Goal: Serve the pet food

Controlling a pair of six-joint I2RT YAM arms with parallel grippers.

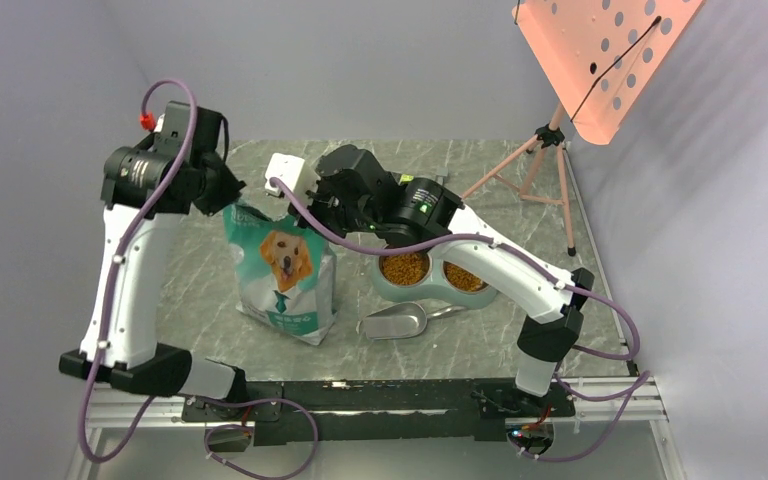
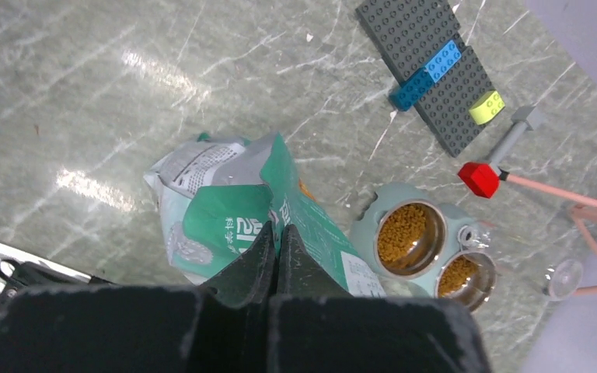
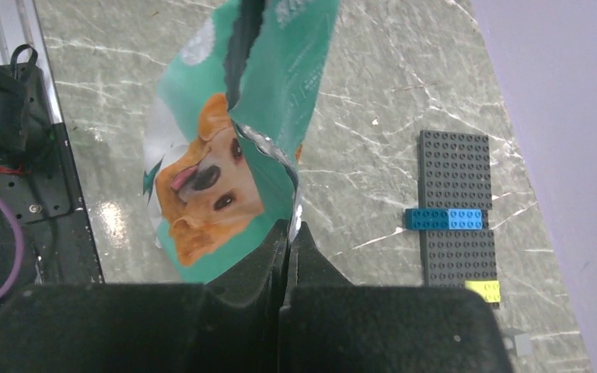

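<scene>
The teal-and-white pouch [image 1: 282,272] with the golden retriever stands upright at the table's middle left. My left gripper [image 1: 232,200] is shut on the pouch's top left edge, and the left wrist view shows its closed tips [image 2: 277,235] pinching the pouch [image 2: 225,221]. My right gripper [image 1: 323,208] is shut on the top right edge, with foil lining between its tips [image 3: 289,231] above the pouch [image 3: 225,179]. Orange-brown pet food [image 1: 405,268] fills both bowls of the grey-green twin dish [image 1: 430,293], and it also shows in the left wrist view [image 2: 402,231].
A shiny metal scoop [image 1: 395,322] lies in front of the dish. A pink tripod [image 1: 545,150] with a perforated pink panel [image 1: 600,50] stands at the back right. A grey brick baseplate [image 3: 455,210] with blue and yellow bricks lies behind the pouch.
</scene>
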